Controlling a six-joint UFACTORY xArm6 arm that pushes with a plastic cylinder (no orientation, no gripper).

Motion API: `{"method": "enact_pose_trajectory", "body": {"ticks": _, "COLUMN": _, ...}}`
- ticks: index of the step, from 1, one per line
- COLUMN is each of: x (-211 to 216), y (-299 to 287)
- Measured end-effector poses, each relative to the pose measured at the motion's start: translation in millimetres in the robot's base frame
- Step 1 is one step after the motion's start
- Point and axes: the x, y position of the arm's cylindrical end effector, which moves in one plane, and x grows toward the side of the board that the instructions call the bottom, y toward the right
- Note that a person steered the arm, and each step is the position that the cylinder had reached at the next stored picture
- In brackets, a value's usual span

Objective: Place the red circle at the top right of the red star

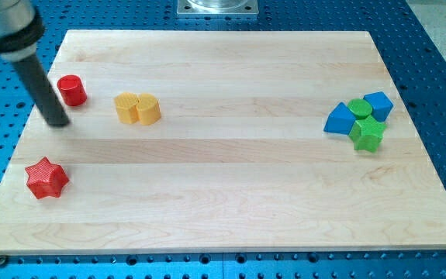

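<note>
red circle (72, 91), short glossy cylinder, just right of my tip (58, 122); no pincer in sight

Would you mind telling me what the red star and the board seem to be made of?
Red star: probably matte plastic, perhaps 3D-printed, judging by fine ridges on its sides. Board: pale wood with a smooth finish, showing lengthwise grain and plank seams.

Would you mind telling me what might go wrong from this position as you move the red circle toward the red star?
My tip sits just below-left of the red circle, so a push from here would likely send it up and right, away from the red star.

The circle lies near the board's left edge, and a round block may slip sideways off my tip.

Swinging around it could nudge the yellow blocks beside it.
</note>
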Motion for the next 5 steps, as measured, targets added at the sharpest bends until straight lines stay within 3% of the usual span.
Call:
{"method": "enact_pose_trajectory", "body": {"ticks": 1, "x": -12.7, "y": -43.3}}
{"method": "enact_pose_trajectory", "body": {"ticks": 3, "x": -86.9, "y": -28.0}}
{"method": "enact_pose_trajectory", "body": {"ticks": 4, "x": -70.0, "y": 26.6}}
{"method": "enact_pose_trajectory", "body": {"ticks": 5, "x": -42.2, "y": -7.3}}
